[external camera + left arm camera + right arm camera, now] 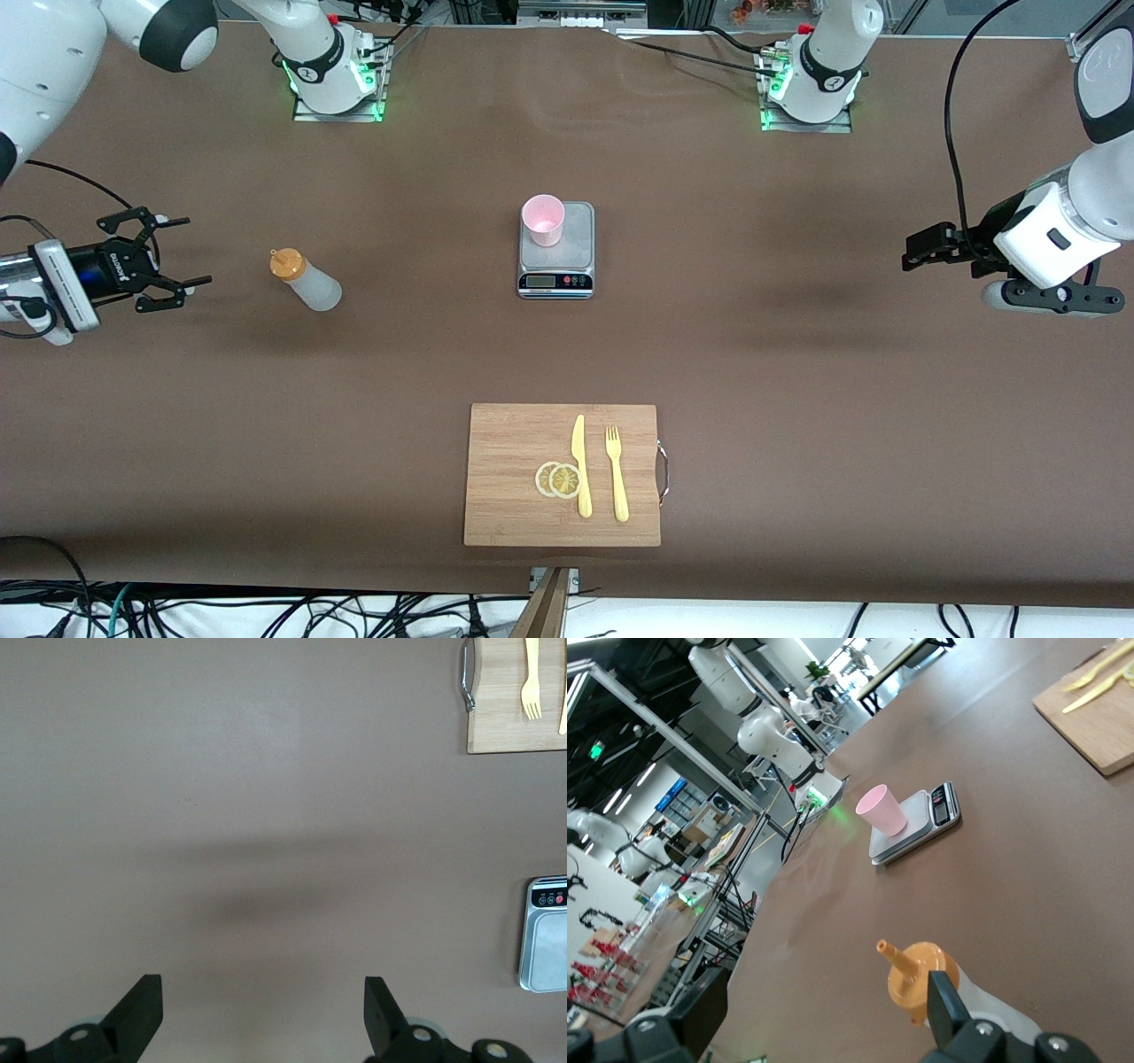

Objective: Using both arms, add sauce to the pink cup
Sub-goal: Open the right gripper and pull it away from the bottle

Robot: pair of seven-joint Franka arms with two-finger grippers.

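Front view: pink cup point(543, 219) upright on grey scale point(556, 249), at the corner farthest from the camera, toward the right arm's end. Sauce bottle point(305, 280) on brown bench point(797, 372), well apart from scale toward the right arm's end. Right claw point(182, 281) released, empty, high over bench near bottle. Left claw point(912, 248) released, empty, over the bench's left-arm end. Cutting board point(514, 470) nearer the camera than scale, carrying knife point(580, 465), fork point(617, 474), two lemon slices point(558, 479).

Left wrist view: fingers point(137, 1010) spread over bare bench; scale point(545, 935) and board point(509, 700) at picture edge.

Right wrist view: fingers point(943, 1001) spread, bottle point(921, 979) close ahead, not gripped; cup point(881, 809) on scale point(917, 824) farther off.
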